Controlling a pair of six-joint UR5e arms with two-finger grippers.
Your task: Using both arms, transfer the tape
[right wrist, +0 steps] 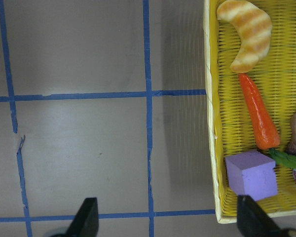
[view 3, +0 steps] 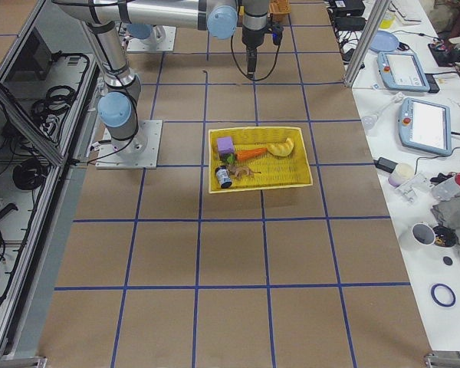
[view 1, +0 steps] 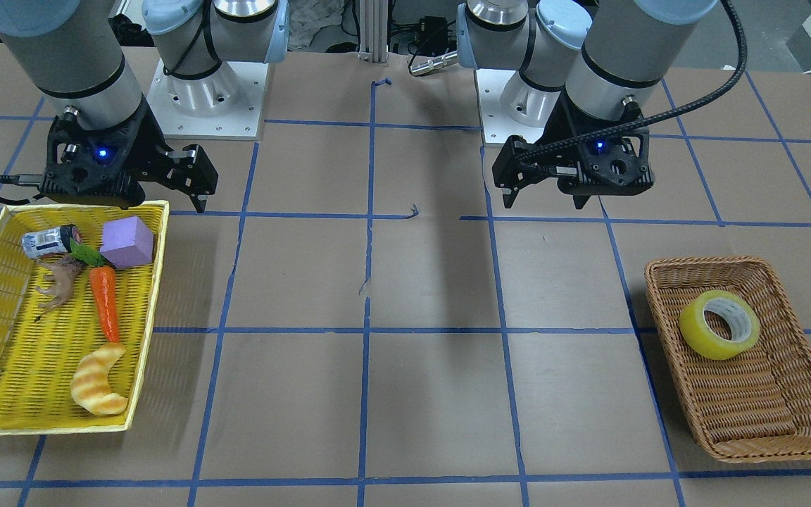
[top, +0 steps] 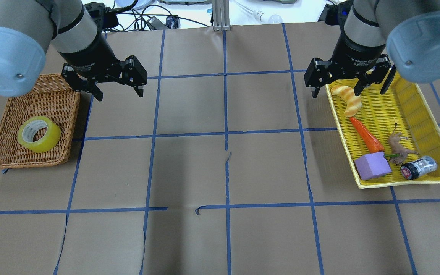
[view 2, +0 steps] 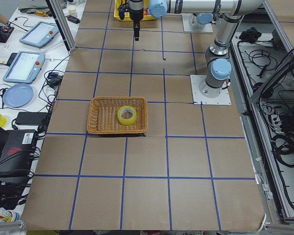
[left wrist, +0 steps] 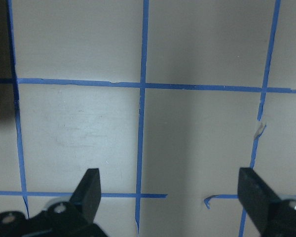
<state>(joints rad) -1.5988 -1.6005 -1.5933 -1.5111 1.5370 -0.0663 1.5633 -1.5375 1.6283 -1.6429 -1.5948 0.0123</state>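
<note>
in the wicker basket [top: 48, 95] on the robot's left the tape [top: 39, 134] lies alone and untouched, while the left gripper [top: 118, 93] and right gripper [top: 335, 89] both hang spread and empty, so the handover looks either finished or not begun.

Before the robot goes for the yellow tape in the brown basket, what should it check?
1. Tape easy to reach: ok. The tape lies alone in the wicker basket.
2. Left gripper open: ok, jaws wide apart and empty.
3. Left gripper over the tape: not ok. It hangs over bare table beside the basket.
4. Right gripper ready to receive: ok, open and empty, near the yellow tray edge.
5. Tape lying flat: ok, it lies flat in the basket.
</note>
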